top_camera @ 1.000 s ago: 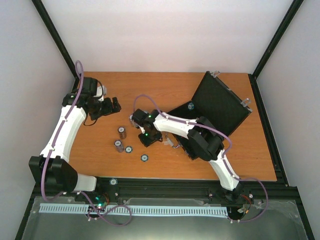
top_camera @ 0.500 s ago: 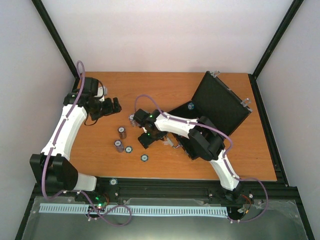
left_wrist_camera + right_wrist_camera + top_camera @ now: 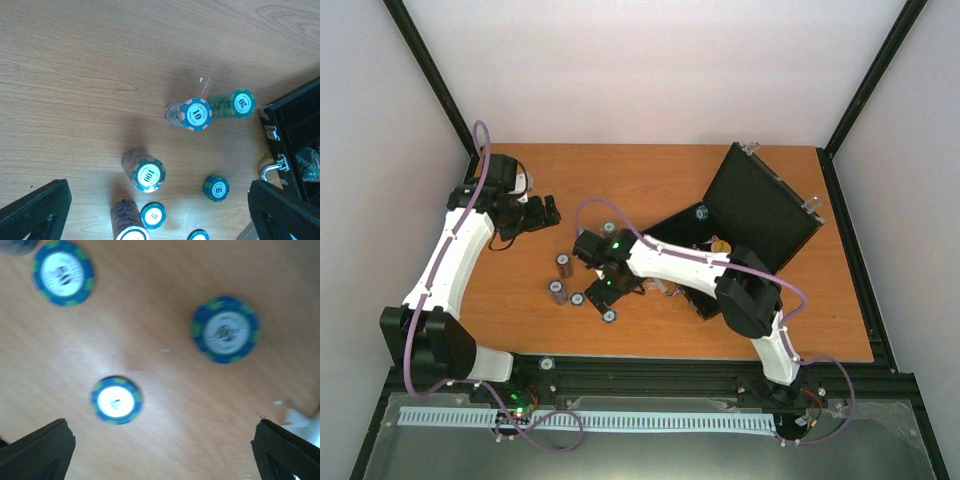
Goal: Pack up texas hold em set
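Three chips (image 3: 225,330) lie below the right pincer (image 3: 160,452) (jaws wide).

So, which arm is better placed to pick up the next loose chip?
Right. The right gripper hangs open above the loose blue chips, near the open case. The left gripper is open too, but farther from them.

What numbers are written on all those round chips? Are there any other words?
"10": on top of the middle chip stack.
"20": on the green stack beside it.
"100": on the lower stack.
"50": on the small blue-green pile.
"50": on the flat chip.
Tiny lettering around the numbers: too small to read.
The chips in the right wrist view: too blurred to read.
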You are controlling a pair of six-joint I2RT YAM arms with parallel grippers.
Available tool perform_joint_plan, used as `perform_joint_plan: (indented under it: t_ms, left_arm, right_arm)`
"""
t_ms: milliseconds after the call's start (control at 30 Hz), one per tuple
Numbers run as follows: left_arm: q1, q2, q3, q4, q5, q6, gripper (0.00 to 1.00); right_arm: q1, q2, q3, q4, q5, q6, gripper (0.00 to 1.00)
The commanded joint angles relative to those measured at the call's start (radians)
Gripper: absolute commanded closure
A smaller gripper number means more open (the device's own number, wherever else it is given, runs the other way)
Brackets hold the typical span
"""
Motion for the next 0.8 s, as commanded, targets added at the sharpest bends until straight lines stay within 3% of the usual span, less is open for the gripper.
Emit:
perform_joint_plan:
  t_ms: [0, 133, 400, 667, 767]
  left_arm:
    - [-0.001, -0.015, 0.012, -0.006, 0.001, 0.004, 0.0]
    - [-0.001, -0.022, -0.002, -0.009, 0.014, 0.004, 0.0]
    - [-0.001, -0.054, -0.011, -0.001, 0.022, 0.001, 0.0]
    - [-0.001, -0.058, -0.014, 0.002, 0.022, -0.002, 0.0]
    - [-0.001, -0.056, -0.019, 0.007, 0.022, 0.0, 0.0]
  right_arm:
    - [0.067, 0.011, 0.003, -0.017, -0.046, 0.051, 0.04]
    - [0.097, 0.055, 0.006, -0.008, -0.069, 0.082, 0.12]
    - [0.102, 0.115, -0.01, 0.016, -0.03, 0.087, 0.13]
    - [0.096, 0.155, -0.016, 0.037, -0.019, 0.077, 0.26]
    - [0.095, 0.156, -0.013, 0.037, -0.024, 0.074, 0.34]
